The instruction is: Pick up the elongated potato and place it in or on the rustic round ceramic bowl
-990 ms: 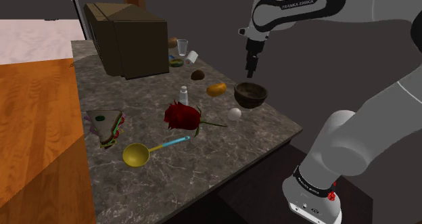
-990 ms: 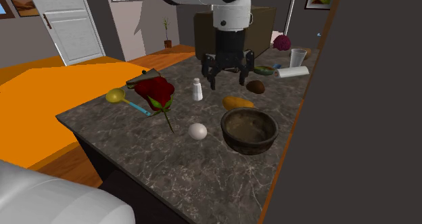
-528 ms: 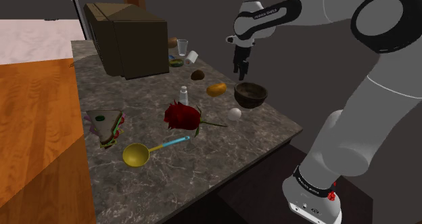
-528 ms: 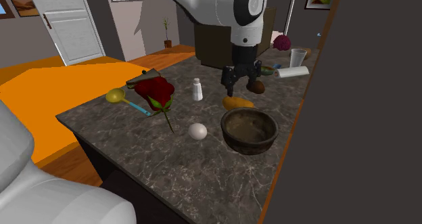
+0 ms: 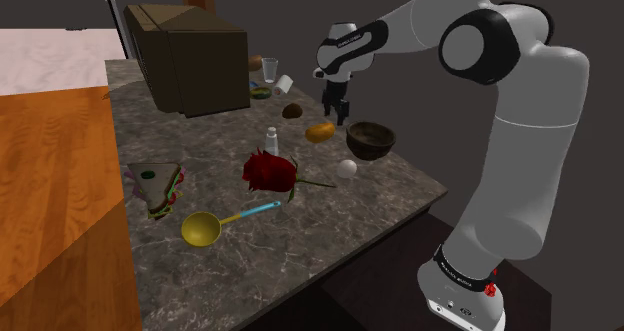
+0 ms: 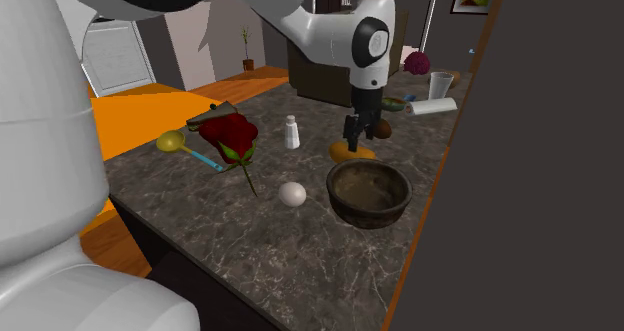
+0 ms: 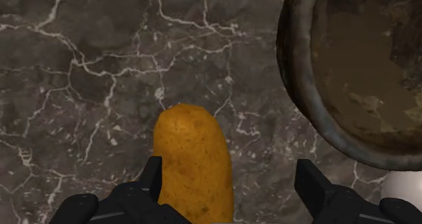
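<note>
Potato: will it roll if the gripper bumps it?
The potato looks rounded and smooth, so it may roll sideways if nudged. Probably firm, not squashy. It sits off-centre in the open gripper, so it might twist when squeezed.

Dim, flat ambient light in all views. Falls brightest on the orange floor (image 5: 50,179) and the white arm (image 5: 525,179), with soft grey shading across its links. Leaves the marble countertop (image 5: 300,229) dark, low-contrast.

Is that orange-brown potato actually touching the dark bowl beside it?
Apart. The wrist view shows a strip of bare marble countertop running between the potato and the bowl, so their edges do not meet.
</note>
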